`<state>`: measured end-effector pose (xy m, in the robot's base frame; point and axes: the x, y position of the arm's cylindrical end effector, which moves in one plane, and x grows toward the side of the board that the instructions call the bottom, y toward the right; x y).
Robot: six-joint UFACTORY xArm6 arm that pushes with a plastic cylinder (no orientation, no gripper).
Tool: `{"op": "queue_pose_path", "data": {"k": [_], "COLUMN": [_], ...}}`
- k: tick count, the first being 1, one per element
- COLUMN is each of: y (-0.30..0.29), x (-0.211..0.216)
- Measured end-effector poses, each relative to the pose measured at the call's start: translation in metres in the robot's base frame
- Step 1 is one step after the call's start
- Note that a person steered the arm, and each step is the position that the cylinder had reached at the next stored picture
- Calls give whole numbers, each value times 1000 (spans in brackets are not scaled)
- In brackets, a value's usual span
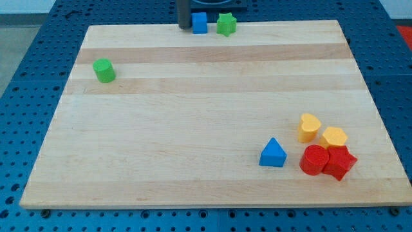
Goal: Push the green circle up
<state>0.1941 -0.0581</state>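
The green circle (103, 70) is a short green cylinder near the board's upper left. My tip (185, 27) is the lower end of the dark rod at the view's top centre, on the board's top edge. It stands just left of a blue cube (200, 23), far to the right of and above the green circle. A green star (226, 24) lies right of the blue cube.
A cluster sits at the lower right: a blue triangle (273, 154), a yellow heart (309, 127), a yellow hexagon (334, 137), a red cylinder (314, 160) and a red star-like block (339, 162). The wooden board (193, 129) lies on a blue perforated table.
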Motion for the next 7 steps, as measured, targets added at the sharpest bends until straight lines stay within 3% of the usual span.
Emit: {"op": "queue_pose_path", "data": {"k": [1, 2, 4, 5, 7], "y": [0, -84, -93, -151, -155], "x": [14, 81, 249, 265, 212]}}
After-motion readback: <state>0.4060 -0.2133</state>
